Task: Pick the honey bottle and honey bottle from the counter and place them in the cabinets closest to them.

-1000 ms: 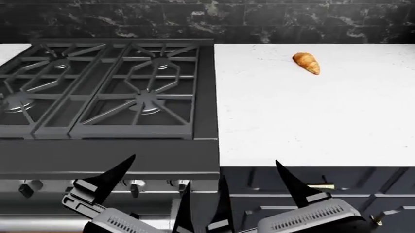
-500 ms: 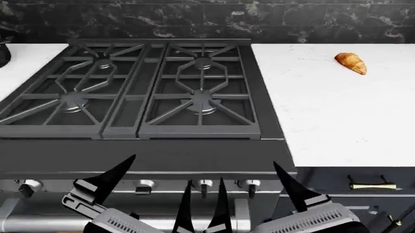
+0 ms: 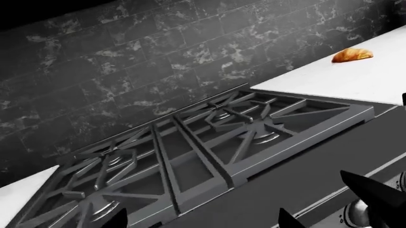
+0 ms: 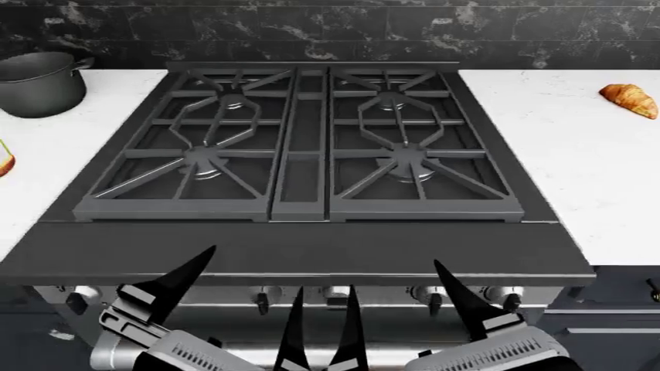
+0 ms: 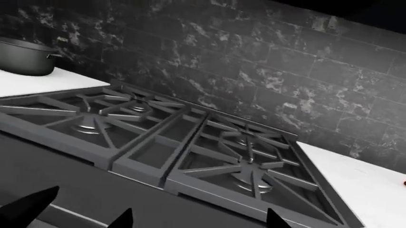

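Observation:
No honey bottle shows clearly in any view. A sliver of something amber-orange (image 4: 5,160) is cut off at the head view's left edge on the counter; I cannot tell what it is. My left gripper (image 4: 255,272) is open and empty, low in front of the stove's front panel. My right gripper (image 4: 395,276) is open and empty beside it. In the left wrist view the left gripper (image 3: 201,221) shows only two fingertips spread wide over the stove front. The right gripper (image 5: 199,220) shows the same in its own view.
A gas stove (image 4: 299,139) with black grates fills the middle. A black pot (image 4: 39,83) stands on the white counter at back left, also in the right wrist view (image 5: 24,57). A croissant (image 4: 629,100) lies on the right counter (image 4: 577,178). Knobs (image 4: 335,294) line the stove front. A dark tiled wall is behind.
The head view has shifted left: the stove and croissant slid right in the frame, and the pot and left counter came into view. Both grippers stay open and in the same place in the frame.

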Controlling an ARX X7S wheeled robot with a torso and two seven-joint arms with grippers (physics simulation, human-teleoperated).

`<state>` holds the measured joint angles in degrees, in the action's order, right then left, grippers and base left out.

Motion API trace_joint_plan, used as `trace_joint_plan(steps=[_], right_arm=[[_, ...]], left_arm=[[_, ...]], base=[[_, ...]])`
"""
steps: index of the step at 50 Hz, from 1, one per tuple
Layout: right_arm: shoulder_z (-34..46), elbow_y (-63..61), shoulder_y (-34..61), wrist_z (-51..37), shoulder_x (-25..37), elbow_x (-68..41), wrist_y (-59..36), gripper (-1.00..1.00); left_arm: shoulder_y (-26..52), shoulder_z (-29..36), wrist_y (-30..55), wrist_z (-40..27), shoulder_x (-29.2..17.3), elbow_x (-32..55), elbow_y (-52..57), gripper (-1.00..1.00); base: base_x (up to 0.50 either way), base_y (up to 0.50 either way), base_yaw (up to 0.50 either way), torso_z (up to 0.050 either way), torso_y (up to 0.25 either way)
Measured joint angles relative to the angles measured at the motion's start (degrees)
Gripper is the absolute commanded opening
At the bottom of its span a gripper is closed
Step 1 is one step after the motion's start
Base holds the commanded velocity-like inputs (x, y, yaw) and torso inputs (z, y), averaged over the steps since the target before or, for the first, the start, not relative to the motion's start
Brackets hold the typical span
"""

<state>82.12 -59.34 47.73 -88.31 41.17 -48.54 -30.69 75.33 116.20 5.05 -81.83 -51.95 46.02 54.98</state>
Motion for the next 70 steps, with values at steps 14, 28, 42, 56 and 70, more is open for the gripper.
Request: trace_joint_plan(steps=[14, 28, 42, 56, 70], right_arm=[[0.04, -0.06, -0.23, 0.03, 0.16, 0.27, 0.07, 1.0], [0.29, -0.26, 0.17, -0.37, 0.11, -0.02, 0.06, 1.0], [1.15, -0.42, 0.62, -0.97, 0.03, -0.03, 0.46, 1.0], [1.38, -0.48, 0.31, -1.13, -0.08, 0.35, 0.69, 1.0], [2.42, -0.53, 0.5, -1.26, 0.32, 0.94, 1.79, 1.0]], left_arm=[[-0.13, -0.44, 0.61, -0.17, 0.12, 0.19, 0.33, 1.0], [-0.14, -0.9, 1.15, -0.17, 0.25, 0.49, 0.64, 1.0], [-0.27, -1.28, 1.72, -0.35, 0.39, 0.6, 1.05, 1.0], [-0.76, -1.47, 1.83, -0.2, 0.16, 0.09, 1.14, 1.0], [-1.04, -1.76, 2.45, -0.6, 0.38, 0.08, 1.52, 1.0]], base=[[0.0, 0.5, 0.0, 0.0, 0.0], [0.0, 0.5, 0.0, 0.0, 0.0], [0.0, 0.5, 0.0, 0.0, 0.0], [0.0, 0.5, 0.0, 0.0, 0.0], [0.0, 0.5, 0.0, 0.0, 0.0]])
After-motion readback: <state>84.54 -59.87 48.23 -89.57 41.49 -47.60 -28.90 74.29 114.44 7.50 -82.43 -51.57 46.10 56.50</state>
